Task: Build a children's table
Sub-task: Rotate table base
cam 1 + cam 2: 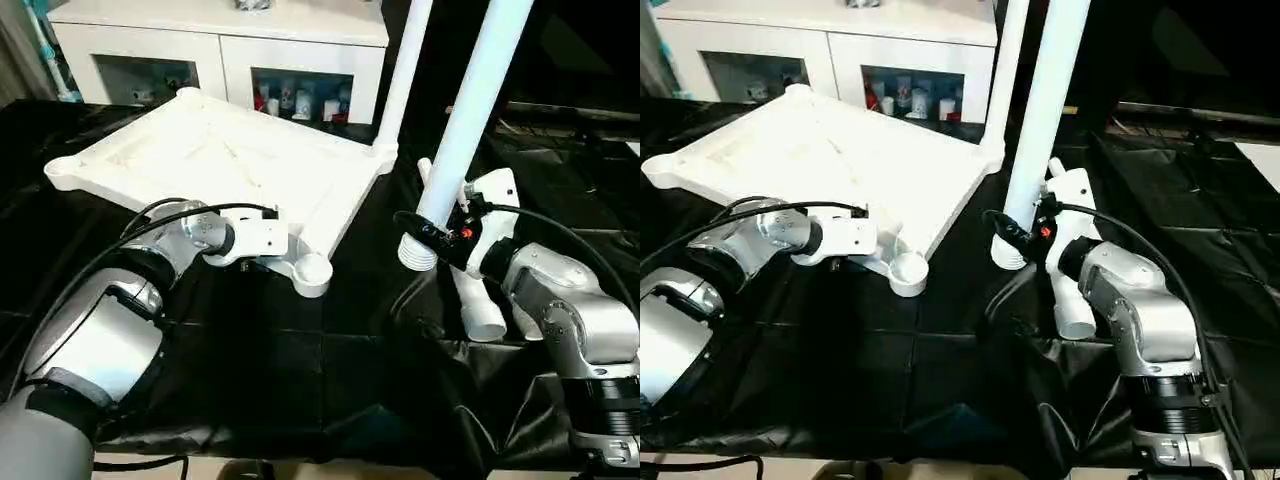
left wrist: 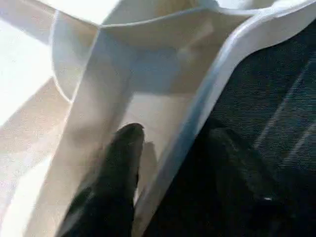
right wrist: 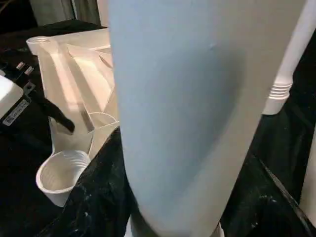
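Tabletop [image 1: 220, 160], white and ribbed side up, lies tilted on the black-draped table [image 1: 300, 370], one leg [image 1: 400, 80] already standing in its far corner. Left gripper [image 2: 173, 148] has its fingers astride the rim by the near corner socket [image 1: 312, 272]. Right gripper [image 1: 435, 235] grasps a second leg [image 1: 470, 110], held upright; another leg [image 1: 478, 305] lies beneath it.

Smooth white plastic tabletop [image 1: 220, 160], seemingly glossy legs [image 1: 470, 120], crinkled black cloth [image 1: 300, 370]
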Available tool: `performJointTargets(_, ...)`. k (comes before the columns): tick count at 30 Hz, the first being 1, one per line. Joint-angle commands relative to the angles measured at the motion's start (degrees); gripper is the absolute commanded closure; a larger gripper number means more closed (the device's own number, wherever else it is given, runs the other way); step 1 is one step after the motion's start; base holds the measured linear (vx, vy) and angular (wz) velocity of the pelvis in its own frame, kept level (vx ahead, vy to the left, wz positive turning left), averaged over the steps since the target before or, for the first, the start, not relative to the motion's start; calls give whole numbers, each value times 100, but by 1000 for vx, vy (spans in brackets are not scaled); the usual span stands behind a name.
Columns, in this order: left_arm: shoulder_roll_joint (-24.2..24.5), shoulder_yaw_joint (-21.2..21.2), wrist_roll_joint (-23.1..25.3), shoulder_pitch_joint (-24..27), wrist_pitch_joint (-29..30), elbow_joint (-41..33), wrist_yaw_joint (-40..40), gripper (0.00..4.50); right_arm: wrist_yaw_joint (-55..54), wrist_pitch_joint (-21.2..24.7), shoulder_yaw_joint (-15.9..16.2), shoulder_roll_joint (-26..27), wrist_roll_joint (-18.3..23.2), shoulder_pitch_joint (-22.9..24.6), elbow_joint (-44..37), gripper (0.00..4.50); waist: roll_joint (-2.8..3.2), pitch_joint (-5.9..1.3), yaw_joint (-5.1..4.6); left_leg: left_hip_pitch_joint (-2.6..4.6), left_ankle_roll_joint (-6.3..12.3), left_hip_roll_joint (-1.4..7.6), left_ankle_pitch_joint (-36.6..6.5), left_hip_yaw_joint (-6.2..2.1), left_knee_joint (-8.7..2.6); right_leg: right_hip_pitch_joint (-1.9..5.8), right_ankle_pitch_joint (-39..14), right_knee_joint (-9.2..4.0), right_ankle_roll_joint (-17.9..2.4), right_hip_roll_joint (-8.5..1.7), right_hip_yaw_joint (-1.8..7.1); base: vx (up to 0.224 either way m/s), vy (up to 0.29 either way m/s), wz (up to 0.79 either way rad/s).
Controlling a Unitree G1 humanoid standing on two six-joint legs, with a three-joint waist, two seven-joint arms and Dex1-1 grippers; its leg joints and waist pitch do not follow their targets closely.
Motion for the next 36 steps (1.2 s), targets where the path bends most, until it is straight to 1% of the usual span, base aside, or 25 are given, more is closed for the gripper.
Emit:
performJointTargets(1, -54, 117, -96, -141, 300, 143, -907, 239, 17, 23, -60, -77, 57, -108, -44, 262, -10, -493, 8, 228, 61, 389, -1044, -188, -344, 224, -171, -486, -1433, -725, 313, 0, 0, 0)
performJointTargets(2, -54, 117, -96, -141, 300, 143, -907, 249, 17, 23, -60, -77, 57, -108, -44, 262, 14, -492, 18, 232, 74, 384, -997, -187, -341, 217, -163, -479, -1452, -734, 309, 0, 0, 0)
performJointTargets(3, -73, 147, -132, -170, 391, 153, -1154, 252, 21, 4, -51, -76, 51, -127, -2, 262, 11, -490, 14, 220, 85, 391, -985, -189, -345, 217, -154, -474, -1445, -729, 305, 0, 0, 0)
performJointTargets(4, -123, 216, -198, -233, 621, 165, -1590, 251, 39, -42, -17, -64, 25, -177, 97, 262, -32, -483, 10, 224, 124, 377, -961, -178, -346, 218, -165, -476, -1465, -735, 301, 0, 0, 0)
performJointTargets(5, -143, 234, -212, -260, 721, 169, -1725, 251, 49, -59, -1, -60, 11, -199, 134, 262, -37, -480, 12, 225, 137, 377, -943, -177, -342, 217, -207, -484, -1474, -753, 302, 0, 0, 0)
performJointTargets(6, -162, 232, -207, -292, 815, 171, -1858, 264, 62, -75, 19, -55, -3, -227, 170, 262, -18, -479, 15, 219, 149, 379, -941, -172, -335, 213, -241, -485, -1478, -749, 301, 0, 0, 0)
performJointTargets(7, -170, 156, -140, -347, 897, 165, -2084, 283, 90, -105, 58, -45, -23, -290, 232, 262, -41, -478, 16, 220, 175, 381, -949, -165, -338, 215, -252, -485, -1486, -754, 298, 0, 0, 0)
performJointTargets(8, -170, 156, -140, -347, 897, 165, -2084, 291, 90, -105, 58, -45, -23, -290, 232, 262, -36, -478, 21, 217, 190, 382, -937, -167, -335, 217, -251, -485, -1485, -759, 299, 0, 0, 0)
performJointTargets(11, -185, 16, 48, -438, 1028, 150, -2325, 296, 123, -199, 114, -24, -66, -418, 389, 262, -35, -483, 23, 201, 237, 388, -868, -165, -345, 223, -184, -475, -1455, -767, 282, 0, 0, 0)
performJointTargets(13, -217, -1, 92, -448, 1069, 130, -2150, 335, 126, -253, 139, -14, -97, -448, 448, 262, -32, -478, 25, 214, 217, 397, -954, -153, -341, 208, -248, -482, -1477, -777, 280, 0, 0, 0)
performJointTargets(16, -357, 220, -25, -387, 1556, 116, -1555, 334, 95, -339, 201, 58, -142, -428, 469, 262, -17, -472, 61, 245, 186, 413, -1083, -140, -344, 188, -358, -499, -1498, -794, 283, 0, 0, 0)
performJointTargets(17, -396, 361, -135, -347, 1722, 93, -1428, 355, 88, -354, 215, 85, -141, -413, 466, 262, -6, -473, 69, 235, 180, 406, -1094, -146, -345, 197, -360, -489, -1516, -794, 274, 0, 0, 0)
performJointTargets(18, -414, 427, -195, -331, 1797, 88, -1400, 355, 86, -358, 217, 93, -139, -404, 463, 262, -15, -469, 60, 222, 181, 401, -1098, -147, -349, 206, -372, -489, -1516, -789, 268, 0, 0, 0)
performJointTargets(19, -476, 672, -419, -270, 2082, 69, -1311, 362, 76, -377, 225, 126, -134, -373, 457, 262, 1, -473, 52, 207, 182, 389, -1089, -151, -352, 221, -356, -483, -1529, -788, 242, 0, 0, 0)
performJointTargets(20, -528, 875, -610, -215, 2345, 56, -1296, 362, 70, -399, 229, 147, -136, -347, 459, 262, -4, -475, 55, 205, 194, 391, -1092, -161, -358, 227, -389, -496, -1517, -796, 225, 0, 0, 0)
performJointTargets(21, -536, 905, -637, -207, 2388, 53, -1302, 364, 69, -403, 229, 149, -137, -344, 460, 262, 7, -483, 52, 199, 193, 390, -1080, -163, -359, 239, -374, -483, -1514, -802, 203, 0, 0, 0)
performJointTargets(22, -558, 1013, -732, -176, 2544, 46, -1327, 368, 62, -417, 231, 164, -138, -341, 474, 262, 8, -495, 43, 159, 216, 385, -995, -182, -367, 266, -284, -468, -1482, -812, 165, 0, 0, 0)
performJointTargets(23, -554, 1041, -756, -85, 2600, 12, -1346, 371, 58, -438, 233, 178, -130, -329, 482, 262, -18, -497, 20, 167, 243, 375, -1012, -171, -358, 251, -201, -476, -1500, -809, 171, 0, 0, 0)
performJointTargets(26, -546, 1101, -807, 110, 2611, -96, -1394, 382, 43, -501, 253, 218, -136, -314, 523, 262, -9, -487, 10, 162, 284, 352, -1017, -162, -343, 256, -235, -502, -1503, -812, 177, 0, 0, 0)
performJointTargets(28, -560, 1194, -901, 277, 2460, -270, -1429, 394, 40, -544, 266, 239, -150, -317, 562, 262, -34, -474, 26, 192, 287, 360, -1062, -154, -340, 239, -436, -528, -1498, -820, 185, 0, 0, 0)
performJointTargets(29, -579, 1272, -963, 402, 2375, -451, -1400, 402, 35, -567, 272, 252, -159, -318, 585, 262, -19, -471, 26, 199, 280, 365, -1085, -153, -343, 229, -501, -539, -1490, -815, 186, 0, 0, 0)
performJointTargets(31, -611, 1388, -1079, 640, 2169, -816, -1367, 414, 29, -593, 285, 274, -169, -321, 613, 262, -47, -468, 35, 223, 248, 407, -1165, -151, -362, 200, -607, -539, -1475, -811, 188, 0, 0, 0)
performJointTargets(32, -654, 1516, -1228, 842, 2229, -1135, -1359, 414, 42, -601, 303, 295, -160, -329, 634, 262, -53, -464, 40, 225, 218, 411, -1221, -149, -367, 191, -697, -534, -1456, -806, 189, 0, 0, 0)
performJointTargets(34, -688, 1595, -1288, 942, 2353, -1314, -1231, 426, 44, -609, 314, 304, -161, -335, 649, 262, -34, -471, 53, 241, 186, 430, -1212, -147, -378, 170, -648, -506, -1445, -800, 190, 0, 0, 0)
performJointTargets(36, -782, 1797, -1463, 1095, 2734, -1654, -976, 436, 55, -621, 331, 316, -157, -347, 679, 262, -64, -464, 60, 246, 158, 432, -1274, -143, -385, 165, -725, -502, -1404, -811, 197, 0, 0, 0)
